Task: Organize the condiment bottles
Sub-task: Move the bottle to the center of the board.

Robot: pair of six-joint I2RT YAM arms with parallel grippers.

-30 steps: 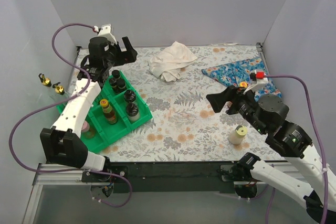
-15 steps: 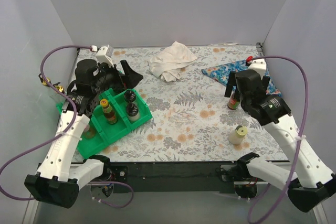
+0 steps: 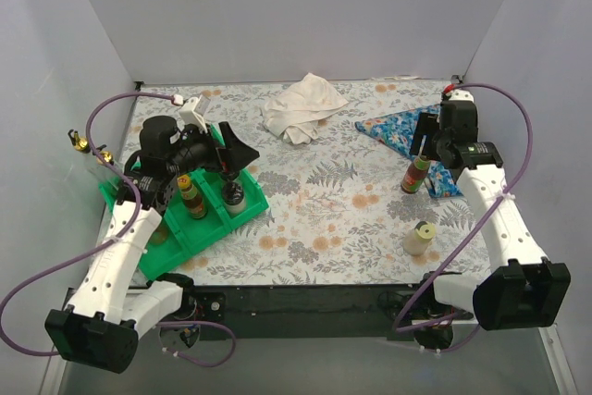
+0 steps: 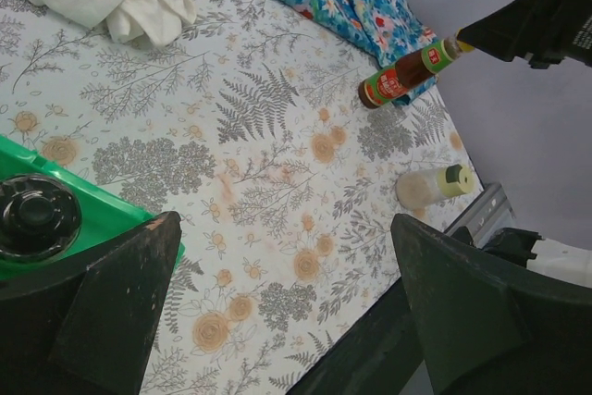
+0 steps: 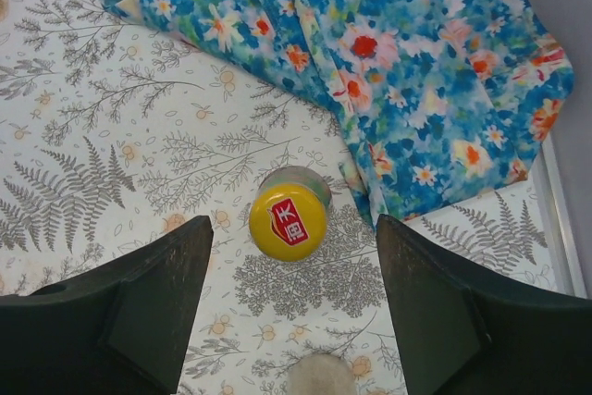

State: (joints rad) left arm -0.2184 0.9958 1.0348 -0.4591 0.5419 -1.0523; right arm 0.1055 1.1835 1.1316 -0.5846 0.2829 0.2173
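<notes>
A dark bottle with a yellow cap (image 3: pixel 413 173) stands at the right, by the blue cloth. It shows from above in the right wrist view (image 5: pixel 288 221). My right gripper (image 3: pixel 429 143) hangs open above it, jaws wide either side (image 5: pixel 291 321). A cream bottle (image 3: pixel 419 238) stands nearer the front edge and also shows in the left wrist view (image 4: pixel 430 187). The green tray (image 3: pixel 185 228) at the left holds a red-and-yellow-capped bottle (image 3: pixel 191 196) and a black-capped jar (image 3: pixel 233 193). My left gripper (image 3: pixel 238 150) is open and empty over the tray's right end (image 4: pixel 287 321).
A crumpled white cloth (image 3: pixel 301 108) lies at the back middle. A blue floral cloth (image 3: pixel 407 127) lies at the back right, just beyond the yellow-capped bottle. Grey walls close in the table at the left, back and right.
My right arm swung from the middle right to the back right, over the yellow-capped bottle. My left arm came forward from behind the tray and now covers its back compartments.
</notes>
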